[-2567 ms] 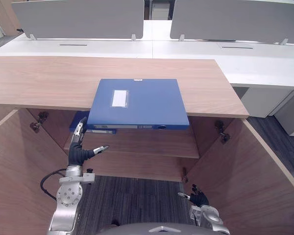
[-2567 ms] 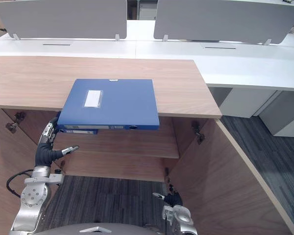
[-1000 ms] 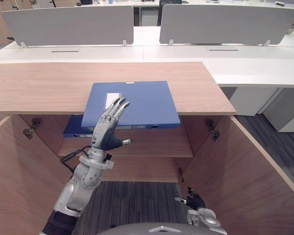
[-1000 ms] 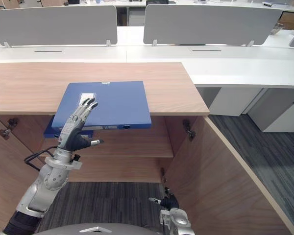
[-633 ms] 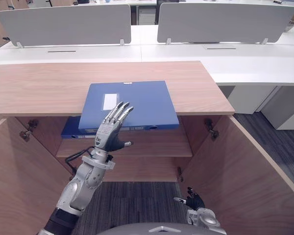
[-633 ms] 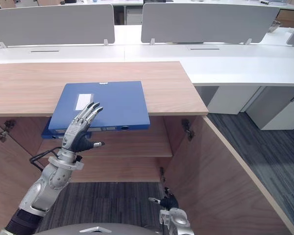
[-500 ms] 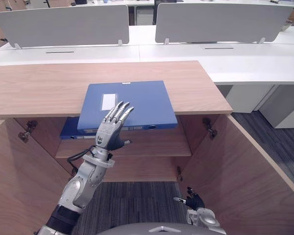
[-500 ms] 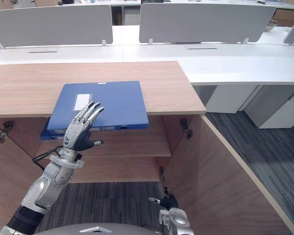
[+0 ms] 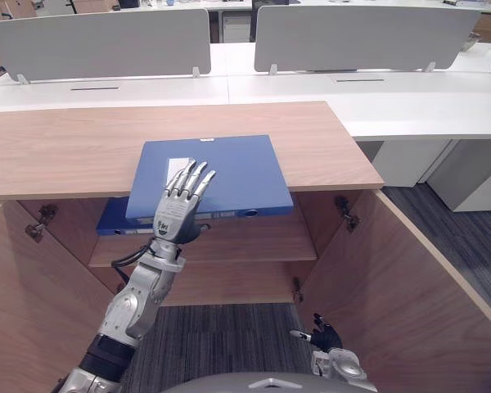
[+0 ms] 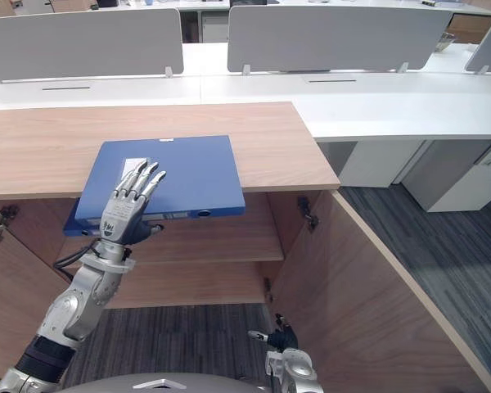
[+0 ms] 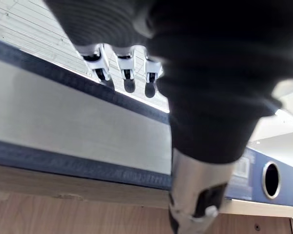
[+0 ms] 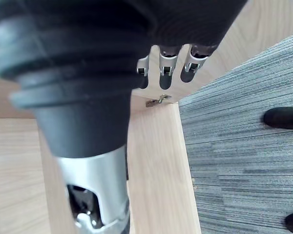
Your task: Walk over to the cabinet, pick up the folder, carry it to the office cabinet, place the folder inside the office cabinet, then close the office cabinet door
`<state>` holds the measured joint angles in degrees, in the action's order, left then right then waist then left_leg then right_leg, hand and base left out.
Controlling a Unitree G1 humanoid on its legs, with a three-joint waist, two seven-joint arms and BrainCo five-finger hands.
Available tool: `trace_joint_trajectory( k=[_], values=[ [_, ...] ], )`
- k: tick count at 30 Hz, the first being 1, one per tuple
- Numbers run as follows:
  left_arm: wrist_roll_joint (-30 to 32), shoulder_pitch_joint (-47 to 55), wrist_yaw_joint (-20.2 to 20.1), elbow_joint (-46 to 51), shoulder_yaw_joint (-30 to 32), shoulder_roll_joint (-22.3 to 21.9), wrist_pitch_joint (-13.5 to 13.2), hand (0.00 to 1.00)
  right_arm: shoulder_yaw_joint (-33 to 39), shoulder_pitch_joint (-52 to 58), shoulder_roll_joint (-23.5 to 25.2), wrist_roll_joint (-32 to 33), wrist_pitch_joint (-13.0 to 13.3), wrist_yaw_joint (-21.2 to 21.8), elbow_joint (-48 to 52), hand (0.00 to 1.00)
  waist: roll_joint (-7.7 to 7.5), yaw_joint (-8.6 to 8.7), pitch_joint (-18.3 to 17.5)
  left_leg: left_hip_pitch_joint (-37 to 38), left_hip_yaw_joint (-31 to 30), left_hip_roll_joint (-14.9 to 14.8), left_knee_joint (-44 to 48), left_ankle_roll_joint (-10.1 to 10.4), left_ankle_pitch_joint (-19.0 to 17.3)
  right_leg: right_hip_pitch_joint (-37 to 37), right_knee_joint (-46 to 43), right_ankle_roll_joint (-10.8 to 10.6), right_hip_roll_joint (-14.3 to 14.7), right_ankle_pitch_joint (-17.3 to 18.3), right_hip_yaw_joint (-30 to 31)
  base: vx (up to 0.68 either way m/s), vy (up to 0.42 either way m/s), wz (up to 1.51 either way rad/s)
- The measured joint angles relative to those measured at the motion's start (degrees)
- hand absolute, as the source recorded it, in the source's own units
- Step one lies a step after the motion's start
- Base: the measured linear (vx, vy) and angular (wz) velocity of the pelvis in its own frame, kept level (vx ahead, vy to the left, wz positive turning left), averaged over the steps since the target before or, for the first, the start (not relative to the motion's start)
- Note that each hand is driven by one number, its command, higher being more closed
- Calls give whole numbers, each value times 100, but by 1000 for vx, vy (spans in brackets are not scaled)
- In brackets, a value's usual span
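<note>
One blue folder [image 9: 229, 168] on cabinet top [image 9: 65, 151], overhanging near edge. Left hand [image 9: 174, 219], fingers straight, above its near-left part, no grip. Right hand [image 9: 324, 336] low, relaxed. Pickup, carrying, placing, door-closing remain.

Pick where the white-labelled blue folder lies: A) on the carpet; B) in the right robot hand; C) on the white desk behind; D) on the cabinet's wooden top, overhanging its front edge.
D: the blue folder lies flat on the wooden top, jutting past its front edge, with the left robot hand open by it.
</note>
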<state>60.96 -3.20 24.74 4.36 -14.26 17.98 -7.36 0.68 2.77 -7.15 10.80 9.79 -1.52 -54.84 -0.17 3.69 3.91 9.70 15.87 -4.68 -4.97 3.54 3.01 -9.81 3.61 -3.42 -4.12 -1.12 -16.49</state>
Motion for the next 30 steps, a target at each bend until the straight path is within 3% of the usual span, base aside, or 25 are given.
trace_joint_trajectory(
  k=[11, 12, 30],
  values=[
    [-6, -26, -16, -370, 116, 2, 71, 0, 2, 120, 3, -9, 3, 1, 234, 0, -12, 4, 3, 11, 11, -1, 0, 4, -12, -11, 11, -1, 4, -1, 11, 0, 0, 0],
    [-7, -26, -16, -392, 129, 2, 72, 100, 2, 125, 3, -9, 2, 1, 234, 0, -12, 7, 3, 11, 12, -1, 0, 4, -13, -11, 11, -1, 5, -1, 13, 0, 0, 0],
    [-73, -274, 131, -501, 419, 45, -5, 100, -1, 137, 4, -167, 4, 2, 235, 0, -39, 39, -1, 45, 65, -1, 0, 17, -42, -32, 56, -4, 11, -22, 66, 0, 0, 0]
  ],
)
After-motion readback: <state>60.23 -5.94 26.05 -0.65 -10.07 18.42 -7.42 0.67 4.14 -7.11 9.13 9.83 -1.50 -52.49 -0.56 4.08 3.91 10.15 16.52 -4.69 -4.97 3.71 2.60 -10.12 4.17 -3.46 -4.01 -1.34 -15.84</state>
